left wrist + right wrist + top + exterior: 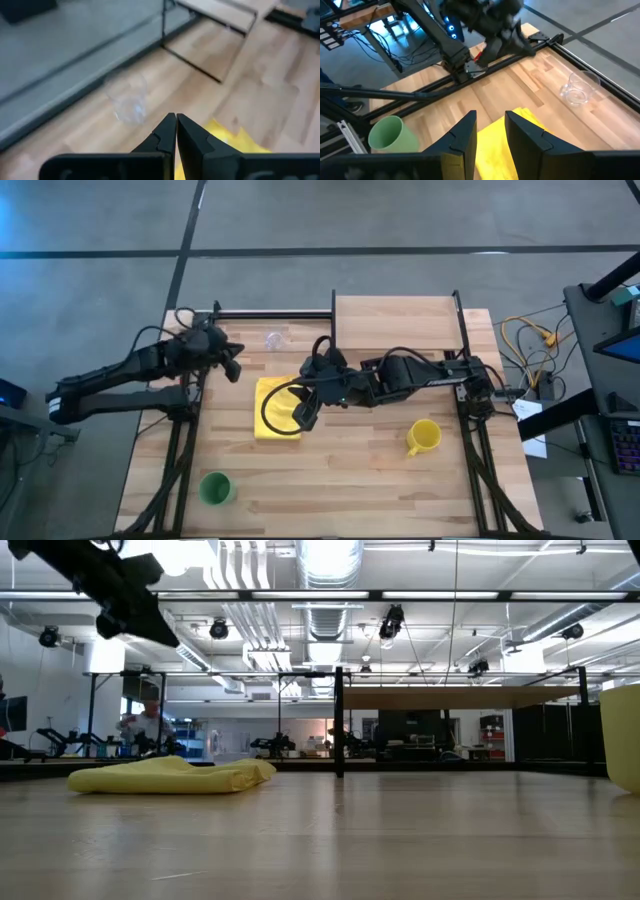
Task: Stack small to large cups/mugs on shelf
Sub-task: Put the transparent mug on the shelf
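The small clear cup (275, 338) stands upright on the tabletop near the far edge, also seen in the left wrist view (131, 100) and the right wrist view (578, 89). The yellow mug (424, 436) stands toward the right, and the green cup (215, 488) near the front left corner (390, 134). The shelf (397, 320) stands at the far right and carries nothing. My left gripper (232, 365) hovers shut just left of the clear cup (176, 120). My right gripper (303, 412) hangs open above the yellow cloth (490, 131).
A folded yellow cloth (277, 408) lies flat at the table's middle, under my right gripper (170, 775). The shelf's black posts (165, 30) stand well to the right of the clear cup. Bare tabletop lies between the cloth and the yellow mug (622, 735).
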